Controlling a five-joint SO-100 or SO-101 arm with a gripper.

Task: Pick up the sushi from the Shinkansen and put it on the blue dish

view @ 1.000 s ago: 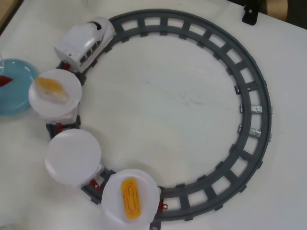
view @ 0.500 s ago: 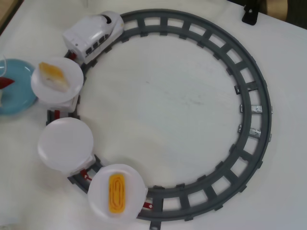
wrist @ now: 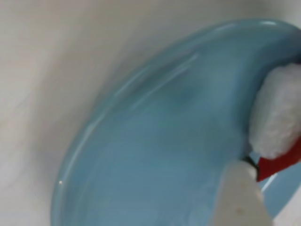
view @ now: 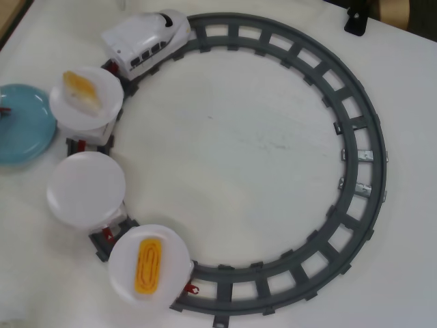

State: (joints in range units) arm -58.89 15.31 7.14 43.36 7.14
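A: What's under everything?
B: White table [view: 239, 150], matte, faint grey scuffs near the middle. It fills nearly the whole overhead view.

A: Anything past the edges?
B: Top left corner, a tan wood strip [view: 10, 17] beyond the table edge. Top right, a dark band with a black bracket [view: 356, 20] sitting at the table's edge, plus a tan rounded shape [view: 395, 9] behind it; can't tell what it is.

A: Light?
B: Soft, even, shadows weak and short. No walls, floor or windows visible to me.

A: My wrist view?
B: Only blurred off-white tabletop [wrist: 51, 70] along the top and left, slightly warmer tone, no detail.
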